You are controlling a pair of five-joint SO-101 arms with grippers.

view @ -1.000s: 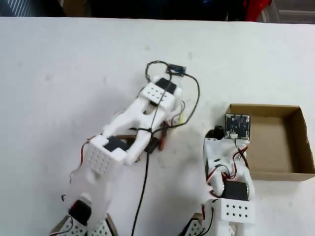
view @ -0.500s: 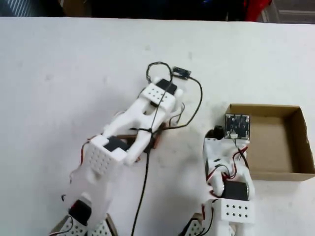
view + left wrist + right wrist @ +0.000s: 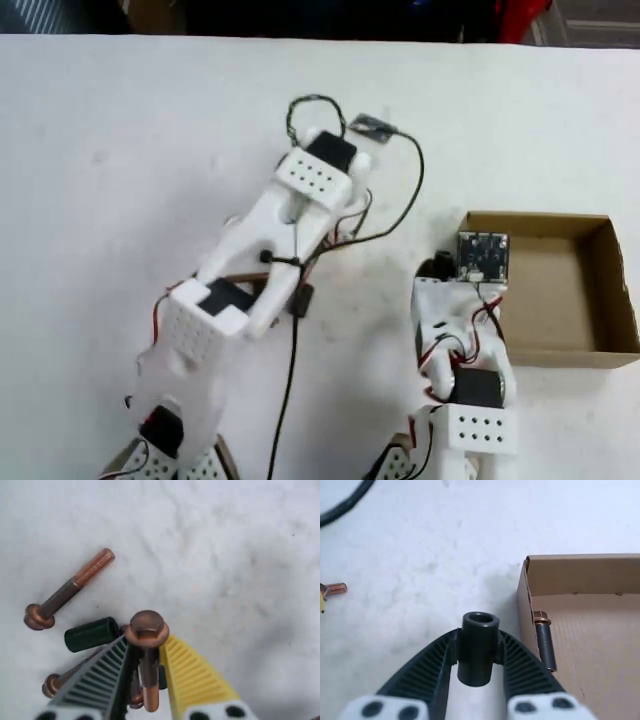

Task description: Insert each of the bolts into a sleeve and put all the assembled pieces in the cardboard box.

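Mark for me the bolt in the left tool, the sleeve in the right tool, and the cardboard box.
held bolt (image 3: 148, 662), left wrist view, on its shank below the head.
held sleeve (image 3: 477, 652), right wrist view, on its outer side.
cardboard box (image 3: 580, 575), right wrist view, on a wall's inner face.

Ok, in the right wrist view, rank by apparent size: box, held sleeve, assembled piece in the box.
1. Box.
2. Sleeve, though it sits nearest the camera, which inflates it.
3. Assembled piece, lying in the box.

Robotics lab, white worktable (image 3: 110, 140)
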